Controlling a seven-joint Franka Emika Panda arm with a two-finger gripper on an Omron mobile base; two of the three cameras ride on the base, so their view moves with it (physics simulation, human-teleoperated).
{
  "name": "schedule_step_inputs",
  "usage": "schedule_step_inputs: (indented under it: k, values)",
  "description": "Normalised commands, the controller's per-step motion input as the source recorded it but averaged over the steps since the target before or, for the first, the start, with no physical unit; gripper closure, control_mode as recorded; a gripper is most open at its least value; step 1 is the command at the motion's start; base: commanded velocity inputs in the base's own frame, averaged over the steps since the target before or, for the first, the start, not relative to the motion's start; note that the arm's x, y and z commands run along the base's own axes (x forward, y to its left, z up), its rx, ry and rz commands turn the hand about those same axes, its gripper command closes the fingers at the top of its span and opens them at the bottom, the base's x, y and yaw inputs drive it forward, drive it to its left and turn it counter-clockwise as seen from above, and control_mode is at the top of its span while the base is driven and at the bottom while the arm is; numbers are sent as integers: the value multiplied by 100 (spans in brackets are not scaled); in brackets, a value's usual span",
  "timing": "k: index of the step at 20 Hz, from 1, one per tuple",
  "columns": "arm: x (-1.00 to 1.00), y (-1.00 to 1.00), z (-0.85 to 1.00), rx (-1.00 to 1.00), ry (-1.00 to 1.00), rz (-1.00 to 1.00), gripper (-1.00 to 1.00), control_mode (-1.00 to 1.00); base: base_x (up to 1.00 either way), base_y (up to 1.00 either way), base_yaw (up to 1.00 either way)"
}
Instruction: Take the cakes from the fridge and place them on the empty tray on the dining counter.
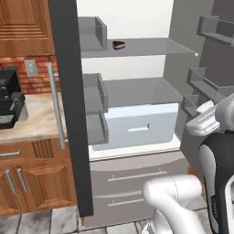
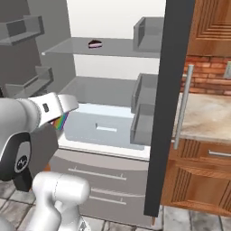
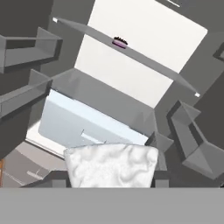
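Fridge with both doors swung wide, so we can reach its shelves. We count two cakes. The chocolate cake sits on the upper glass shelf, well apart from the arm. The rainbow cake, white top toward the hand camera, lies between the fingers of the gripper, pinched there, we judge, for carrying to the tray. Its striped layers peek beneath the wrist in the right base view. One pale drawer lies below.
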Motion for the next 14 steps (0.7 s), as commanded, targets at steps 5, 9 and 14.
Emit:
schedule_step_inputs:
  k: [5, 9, 14]
  values:
    - [0, 0, 0, 0, 0, 0, 100, 100, -69, 0, 2]
    - [0, 0, 0, 0, 0, 0, 100, 100, -65, -32, -11]
    - [0, 0, 0, 0, 0, 0, 100, 100, -54, -46, -46]
